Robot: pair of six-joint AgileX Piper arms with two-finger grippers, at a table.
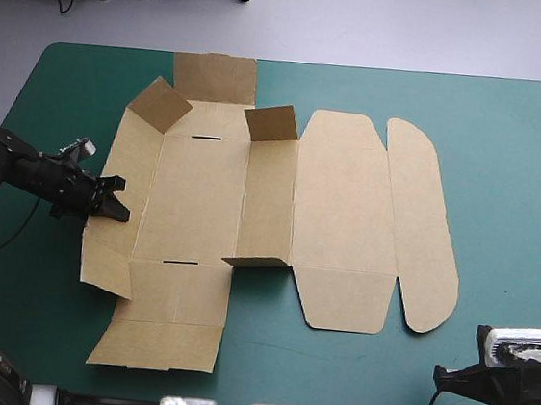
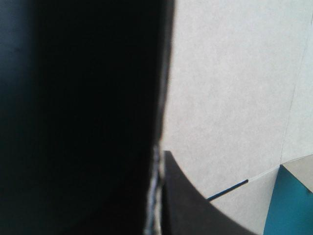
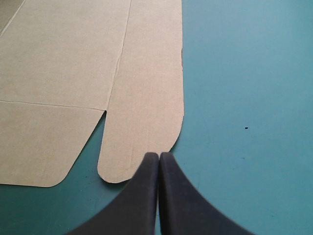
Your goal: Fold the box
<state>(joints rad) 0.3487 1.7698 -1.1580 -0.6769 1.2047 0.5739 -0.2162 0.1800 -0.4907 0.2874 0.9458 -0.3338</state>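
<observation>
Right jaws closed; box [image 1: 336,219] lies lengthwise across table [image 1: 509,141], rounded end rightward.

High view overhead, both wrist views close, box [image 1: 346,220] in all

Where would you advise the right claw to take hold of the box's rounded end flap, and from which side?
Probably the long free outer edge of the rounded flap, approached from the right: it lies flat, joined only along its inner crease.
</observation>
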